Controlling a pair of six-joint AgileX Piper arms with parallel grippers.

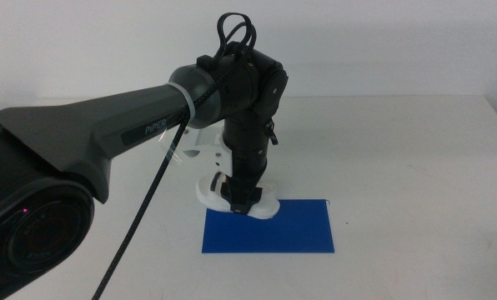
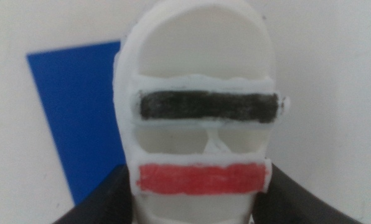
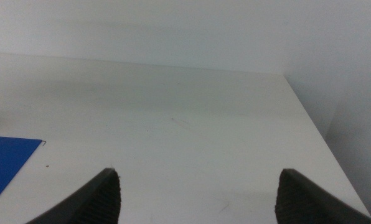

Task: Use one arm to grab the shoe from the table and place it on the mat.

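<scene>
— What's the room like?
— Plain white bench [image 1: 415, 150] against a pale wall.
— And on it?
— One blue mat [image 1: 290, 229], one white shoe [image 1: 211, 190] with one black and one red strap, at the mat's far corner, overlapping its edge.
— Arms?
— The left end effector [image 1: 240, 204] is clamped on the shoe; the right end effector [image 3: 198, 196] waits above bare bench, its jaws wide apart.

shoe [image 2: 198, 93] white, black and red straps | mat [image 1: 269, 227] deep blue
</scene>
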